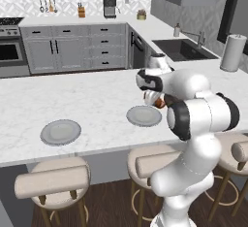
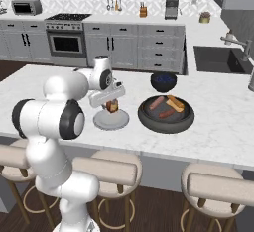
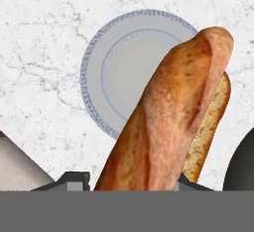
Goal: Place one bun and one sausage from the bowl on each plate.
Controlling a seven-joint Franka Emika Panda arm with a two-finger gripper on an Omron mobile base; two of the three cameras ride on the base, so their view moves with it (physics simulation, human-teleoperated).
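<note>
**First bun in the air, both plates still bare**

The marble island counter (image 1: 97, 100) carries everything. In the right base view the wide dark bowl (image 2: 166, 119) sits to the right of the near plate and holds 2 reddish sausages (image 2: 157, 102) and 1 bun (image 2: 175, 103). A smaller dark bowl (image 2: 163, 81) stands just behind it.

Of the 2 plates, the far one (image 1: 60, 132) lies well apart to the left and has nothing on it. The near plate (image 3: 124, 67) is also bare in the hand view.

The gripper (image 2: 112, 106) hangs above the near plate's rim, pinching the other bun (image 3: 168, 122) between its fingers; that bun is lifted, not yet set down.

My judgement: 0 of 4 placements are finished. This bun appears about to go onto the near plate, leaving 1 bun and 2 sausages to move.

No brand, label or legible writing appears anywhere.
</note>
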